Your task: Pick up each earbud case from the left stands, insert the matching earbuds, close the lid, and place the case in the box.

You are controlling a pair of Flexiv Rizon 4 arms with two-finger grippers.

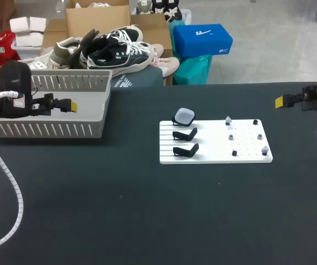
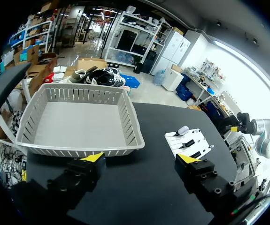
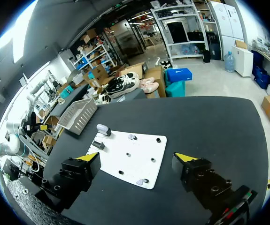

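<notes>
A white board (image 1: 213, 157) lies mid-table with three black stands along its left side. The far stand holds a pale grey earbud case (image 1: 183, 116); the other two stands (image 1: 185, 142) are bare. Small earbuds (image 1: 231, 136) sit on the board's right half among black pegs. The grey slatted box (image 1: 90, 109) stands at the far left. My left gripper (image 1: 70, 105) hangs open just in front of the box. My right gripper (image 1: 280, 101) is open at the far right, well away from the board. The left wrist view shows the box (image 2: 125, 117) ahead and the case (image 2: 183, 130) to its right; the right wrist view shows the case (image 3: 102, 128) and board (image 3: 139, 161).
A white coiled cable (image 1: 6, 176) runs from my left arm down across the table's left side. The dark tabletop (image 1: 147, 215) stretches in front of the board.
</notes>
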